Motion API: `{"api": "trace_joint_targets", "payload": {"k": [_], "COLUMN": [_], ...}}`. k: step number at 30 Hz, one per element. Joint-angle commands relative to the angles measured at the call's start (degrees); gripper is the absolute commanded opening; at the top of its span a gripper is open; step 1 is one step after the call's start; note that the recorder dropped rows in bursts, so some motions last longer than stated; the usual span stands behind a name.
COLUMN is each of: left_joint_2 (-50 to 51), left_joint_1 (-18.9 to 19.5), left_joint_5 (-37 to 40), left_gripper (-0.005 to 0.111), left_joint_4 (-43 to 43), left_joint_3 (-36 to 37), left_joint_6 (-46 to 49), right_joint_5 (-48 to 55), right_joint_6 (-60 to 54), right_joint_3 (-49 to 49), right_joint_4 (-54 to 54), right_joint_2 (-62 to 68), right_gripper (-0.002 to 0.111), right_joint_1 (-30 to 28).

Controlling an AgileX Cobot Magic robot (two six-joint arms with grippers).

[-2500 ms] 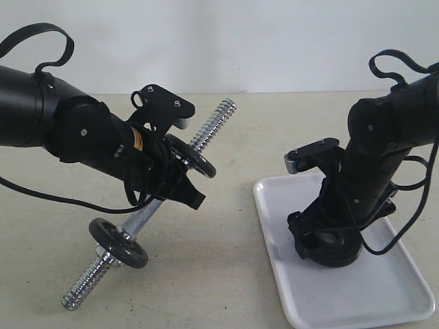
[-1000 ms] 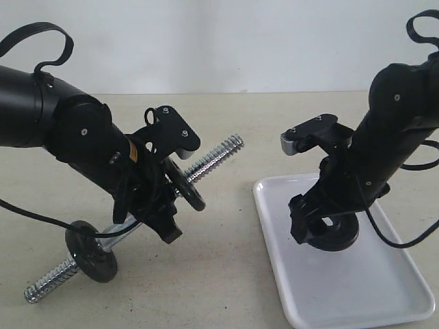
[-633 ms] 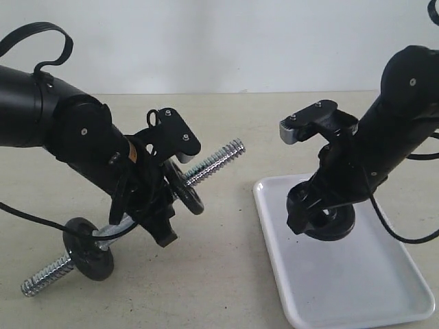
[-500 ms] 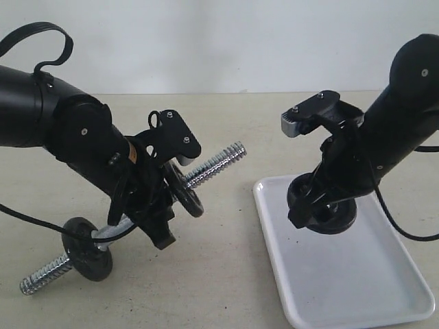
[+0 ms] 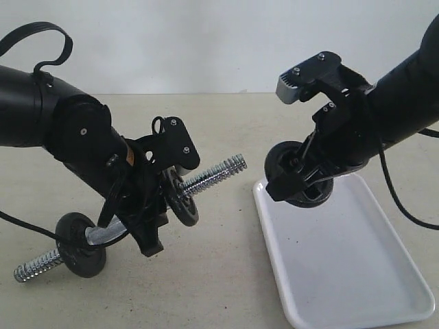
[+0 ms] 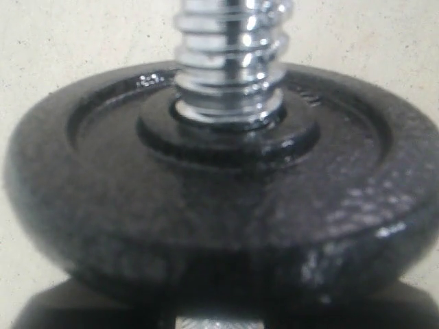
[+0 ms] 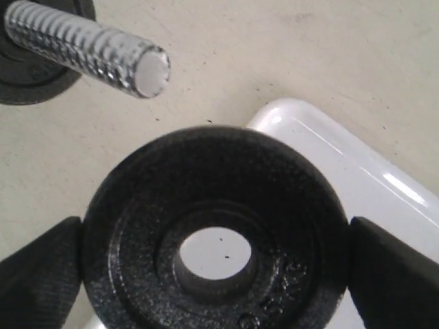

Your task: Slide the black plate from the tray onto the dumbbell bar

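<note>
right gripper [image 5: 300, 179] lifted plate [image 7: 137, 226] off tray [image 5: 357, 274]; plate now tilted in air over tray's left edge, facing bar [image 5: 209, 177]. left gripper [image 5: 140, 229] swung bar flatter, free threaded end dropped, pointing toward plate.

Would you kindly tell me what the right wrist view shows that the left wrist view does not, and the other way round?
Only the right wrist view: the black plate held in the right gripper, the white tray beyond it, and the dumbbell bar with its flat end. Only the left wrist view: the bar passing through a mounted disc at its raised centre ring, close up. Both: the threaded bar, a mounted disc and the beige table.
</note>
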Motion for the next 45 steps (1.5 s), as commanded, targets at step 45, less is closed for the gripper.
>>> {"api": "trace_joint_targets", "payload": {"k": [45], "left_joint_2": [-8.1], "left_joint_1": [-0.88], "left_joint_5": [-4.46], "left_gripper": [0.004], "left_joint_4": [-0.16], "left_joint_3": [-1.42], "left_joint_6": [1.98], "right_joint_5": [3.68], "right_joint_6": [-50.91], "right_joint_3": [-0.28], "right_joint_4": [41.85], "right_joint_2": [-1.35], "right_gripper": [0.0], "right_joint_1": [-0.15]}}
